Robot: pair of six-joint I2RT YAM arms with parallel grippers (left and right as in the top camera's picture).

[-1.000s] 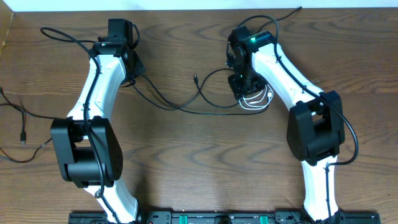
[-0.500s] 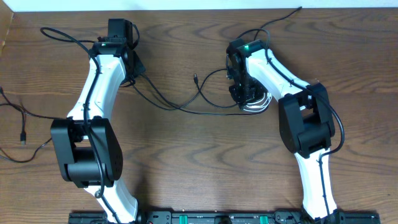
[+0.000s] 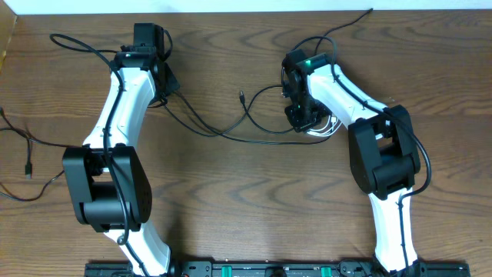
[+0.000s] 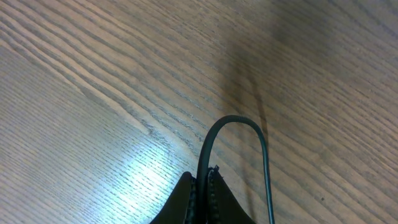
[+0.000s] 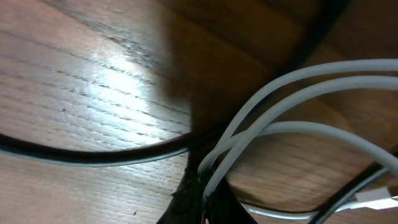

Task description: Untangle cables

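A thin black cable (image 3: 231, 132) runs across the table from my left gripper (image 3: 164, 86) to a small bundle of white cable (image 3: 326, 126) under my right gripper (image 3: 305, 118). In the left wrist view my left gripper (image 4: 206, 198) is shut on the black cable (image 4: 214, 135), which loops out ahead of the jaws. In the right wrist view my right gripper (image 5: 202, 200) is shut on strands of the white cable (image 5: 283, 90), low over the wood. The black cable (image 5: 93, 152) crosses beneath them.
Another black cable (image 3: 23, 154) with a plug lies at the far left edge. A further black lead (image 3: 346, 21) trails to the table's back edge behind the right arm. The black cable's free plug end (image 3: 241, 97) lies between the arms.
My right arm has folded in closer to the white bundle, and the bundle has shifted slightly. The left arm has not moved.
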